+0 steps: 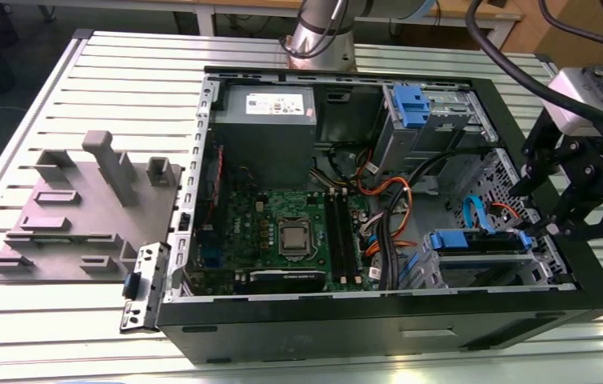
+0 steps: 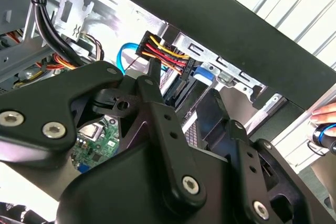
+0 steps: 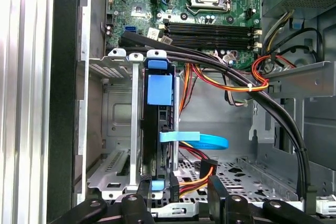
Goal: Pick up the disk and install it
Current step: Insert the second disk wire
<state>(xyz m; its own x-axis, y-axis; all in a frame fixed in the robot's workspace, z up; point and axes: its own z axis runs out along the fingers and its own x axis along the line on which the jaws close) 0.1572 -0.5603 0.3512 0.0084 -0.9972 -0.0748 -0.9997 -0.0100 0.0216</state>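
Disk (image 3: 160, 124): stands on edge in the drive cage (image 3: 113, 145) of the open computer case (image 1: 387, 328), blue rails showing. Gripper (image 1: 563, 228): poised at the cage, fingers apart, apparently empty. Likely rigid, fairly heavy, shock-sensitive; best gripped by the rails.

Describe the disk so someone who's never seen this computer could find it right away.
In the open black computer case, find the metal drive cage at the exterior view's right. The disk stands in it, blue-railed with cables plugged in, unlike the blue bracket at the far end.
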